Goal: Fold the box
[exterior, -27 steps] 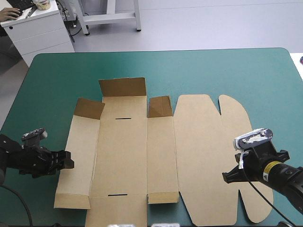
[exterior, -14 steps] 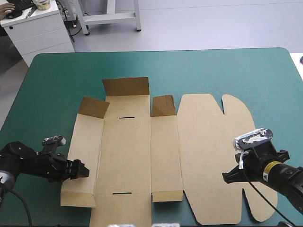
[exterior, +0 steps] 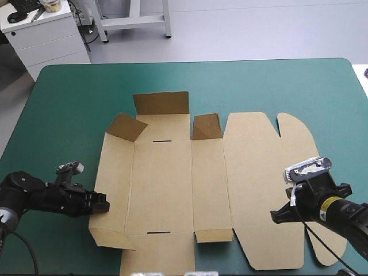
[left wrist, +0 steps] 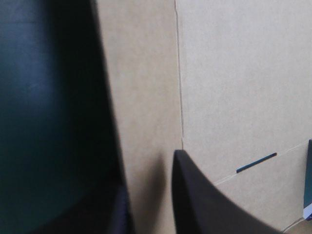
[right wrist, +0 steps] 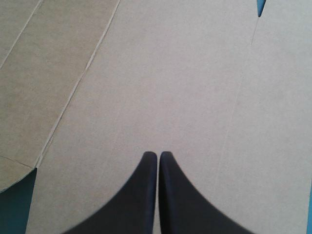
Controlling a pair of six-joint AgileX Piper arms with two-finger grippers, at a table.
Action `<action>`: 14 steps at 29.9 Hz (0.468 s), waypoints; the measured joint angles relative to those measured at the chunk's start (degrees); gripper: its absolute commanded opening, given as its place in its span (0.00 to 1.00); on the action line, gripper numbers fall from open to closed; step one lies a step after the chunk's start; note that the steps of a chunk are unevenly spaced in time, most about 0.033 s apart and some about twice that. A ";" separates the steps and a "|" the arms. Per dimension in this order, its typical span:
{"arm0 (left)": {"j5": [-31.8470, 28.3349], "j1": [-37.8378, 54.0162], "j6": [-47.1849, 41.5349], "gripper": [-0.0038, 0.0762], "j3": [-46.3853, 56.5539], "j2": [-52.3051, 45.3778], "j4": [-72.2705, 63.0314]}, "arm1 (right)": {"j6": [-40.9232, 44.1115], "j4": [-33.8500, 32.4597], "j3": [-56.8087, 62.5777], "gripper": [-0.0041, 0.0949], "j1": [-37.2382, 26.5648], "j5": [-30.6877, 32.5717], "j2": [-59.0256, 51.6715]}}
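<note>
The brown box point(exterior: 161, 184) lies as a cut sheet on the teal-green cover, with three short flaps point(exterior: 161, 103) raised at its far end. Its rounded lid panel point(exterior: 264, 172) lies flat on the right. My left gripper point(exterior: 103, 204) is at the sheet's left edge. In the left wrist view, the gripper point(left wrist: 146, 163) is partly closed, with the side panel's edge point(left wrist: 141, 97) between the fingers. Over the lid's near part my right gripper point(exterior: 277, 217) hangs shut. The right wrist view shows its fingers point(right wrist: 158, 155) meeting in an arch above bare board point(right wrist: 170, 73), holding nothing.
Bare teal-green cover point(exterior: 259, 86) shows beyond the box and along the table's left side point(exterior: 57, 126). The sheet's near end point(exterior: 155, 259) reaches close to the table's front edge. A white cabinet point(exterior: 46, 34) stands off the far left corner.
My left gripper moved right onto the sheet's left edge, and the whole sheet slid to the right, its near left corner lifting a little. The right arm has not moved.
</note>
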 measured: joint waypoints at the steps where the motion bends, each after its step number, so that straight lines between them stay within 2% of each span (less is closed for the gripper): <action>1: 0.08 0.00 0.00 0.05 0.00 0.00 -0.10 | 0.00 0.00 0.00 0.04 0.00 0.00 0.00; 10: 2.72 -0.07 -0.90 0.04 -1.03 -0.05 -2.12 | 0.00 0.06 0.00 0.04 0.00 0.40 0.00; 14: 4.43 -0.07 -2.43 0.04 -5.90 0.06 -0.58 | 0.00 0.39 0.00 0.04 0.00 0.61 0.00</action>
